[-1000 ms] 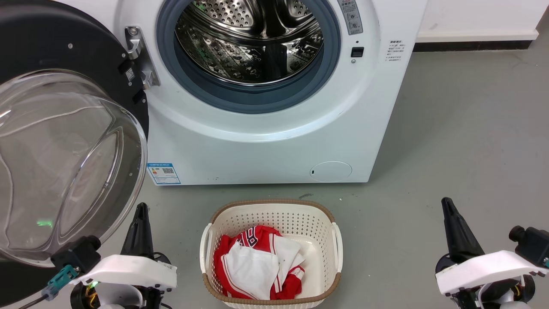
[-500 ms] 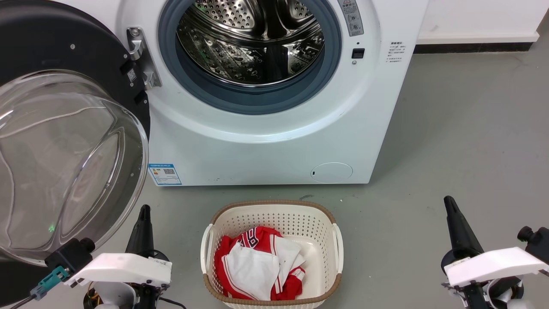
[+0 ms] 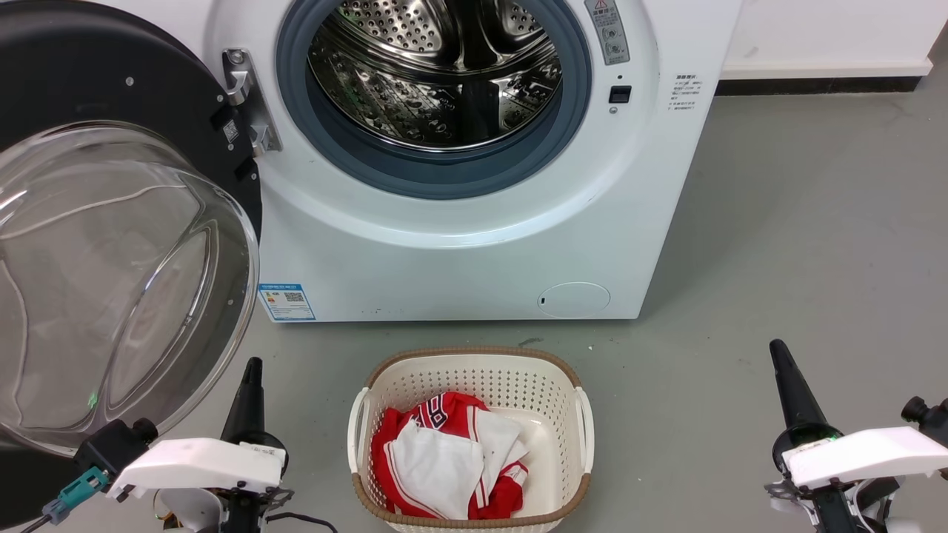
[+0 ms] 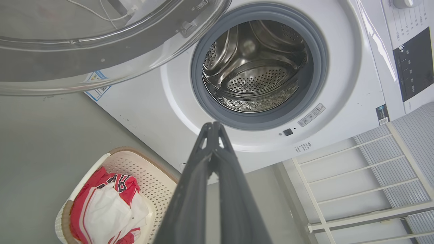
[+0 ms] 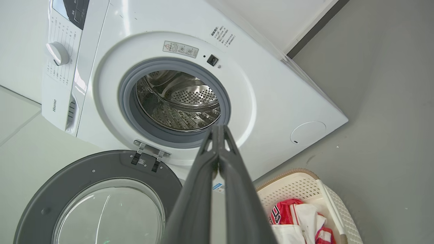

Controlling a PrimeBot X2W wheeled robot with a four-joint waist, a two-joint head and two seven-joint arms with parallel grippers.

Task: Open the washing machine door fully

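The white washing machine (image 3: pixel 474 244) stands ahead with its steel drum (image 3: pixel 437 74) exposed. Its door (image 3: pixel 111 244), black-rimmed with a bulging glass bowl, is swung wide to the left on its metal hinge (image 3: pixel 248 104). The door (image 5: pixel 95 200) also shows in the right wrist view, and its glass edge (image 4: pixel 84 51) in the left wrist view. My left gripper (image 3: pixel 252 370) is shut and empty, low at the left, just right of the glass bowl and apart from it. My right gripper (image 3: pixel 779 354) is shut and empty at the lower right, far from the machine.
A cream perforated laundry basket (image 3: pixel 578 414) holding red and white clothes (image 3: pixel 444 459) sits on the grey floor between my arms, in front of the machine. A white slatted rack (image 4: pixel 356 176) stands beside the machine in the left wrist view. Open floor lies to the right.
Both grippers have sunk slightly lower in the head view and the camera has shifted a little. The door stays swung open.
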